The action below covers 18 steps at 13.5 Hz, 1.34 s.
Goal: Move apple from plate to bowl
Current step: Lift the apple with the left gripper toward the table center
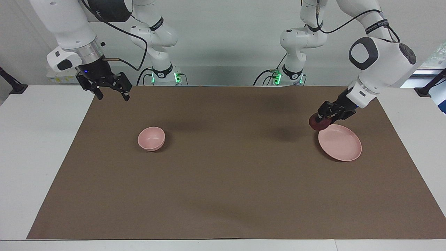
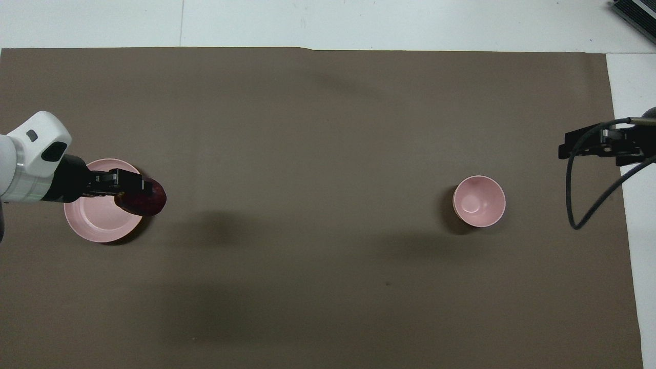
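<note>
My left gripper point(image 1: 322, 119) point(image 2: 134, 190) is shut on the dark red apple point(image 1: 318, 123) point(image 2: 145, 199) and holds it in the air over the plate's rim on the side toward the bowl. The flat pale pink plate point(image 1: 343, 145) point(image 2: 97, 223) lies at the left arm's end of the mat with nothing on it. The small deep pink bowl point(image 1: 151, 138) point(image 2: 479, 201) stands toward the right arm's end, with nothing in it. My right gripper point(image 1: 110, 92) point(image 2: 589, 145) waits open, raised over the mat's side edge at the right arm's end.
A brown mat point(image 1: 223, 181) covers most of the white table point(image 1: 35, 146). A black cable point(image 2: 576, 205) loops down from the right wrist over the mat's edge. Bare mat stretches between plate and bowl.
</note>
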Tool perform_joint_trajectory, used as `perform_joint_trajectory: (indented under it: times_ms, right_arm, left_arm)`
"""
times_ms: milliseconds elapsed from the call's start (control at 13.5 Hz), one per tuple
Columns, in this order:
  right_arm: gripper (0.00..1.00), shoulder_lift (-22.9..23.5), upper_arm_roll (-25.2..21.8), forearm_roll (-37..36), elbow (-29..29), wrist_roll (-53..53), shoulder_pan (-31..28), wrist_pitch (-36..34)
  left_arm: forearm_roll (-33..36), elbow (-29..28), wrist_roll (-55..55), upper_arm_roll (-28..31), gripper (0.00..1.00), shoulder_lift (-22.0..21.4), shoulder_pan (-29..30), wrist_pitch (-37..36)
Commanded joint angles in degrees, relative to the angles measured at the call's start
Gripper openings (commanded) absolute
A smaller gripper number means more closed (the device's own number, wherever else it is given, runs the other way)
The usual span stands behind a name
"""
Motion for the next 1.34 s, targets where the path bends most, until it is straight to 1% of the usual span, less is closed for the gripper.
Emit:
perform_joint_trajectory:
  times_ms: [0,371,594,743,891,1040,1114,1262]
  right_arm:
    - [1.00,-0.43,-0.08,-0.38,-0.76,-1.36,-0.11,0.62]
    - [1.00,-0.43,0.00,-0.38,-0.76,-1.36,-0.11,0.36]
    - [1.00,-0.61,0.35,-0.38,-0.76,-1.71,-0.03,-0.52]
    - [1.00,-1.04,0.62,1.37,-1.81,-1.81,0.50,-0.08]
    - [1.00,-0.52,0.53,6.81,-3.39,2.65,0.77,-0.17]
    - [1.00,-0.17,0.79,10.15,-5.50,9.50,2.07,0.36]
    - [1.00,1.05,0.79,12.95,-5.42,14.84,3.74,0.27]
    - [1.00,2.99,0.97,17.79,-5.42,23.55,5.41,0.62]
  left_arm:
    - [-6.50,-0.59,-0.56,0.54,0.00,-2.15,-3.27,-1.61]
    - [-21.37,-1.20,-0.91,-0.24,0.00,-3.99,-7.49,1.63]
    - [-24.02,-1.29,-2.22,-0.42,0.00,-4.17,-11.26,5.24]
    - [-28.75,-1.29,-2.23,-0.51,0.00,-4.26,-12.41,5.42]
    - [-32.71,-1.38,-2.23,-0.51,0.00,-4.52,-14.87,6.73]
    - [-35.00,-2.25,-2.23,-0.51,0.00,-5.05,-18.29,10.85]
    - [-35.80,-2.95,-2.32,-0.51,0.00,-5.40,-20.05,12.78]
    - [-37.20,-4.10,-2.41,-0.60,0.00,-6.28,-22.08,14.03]
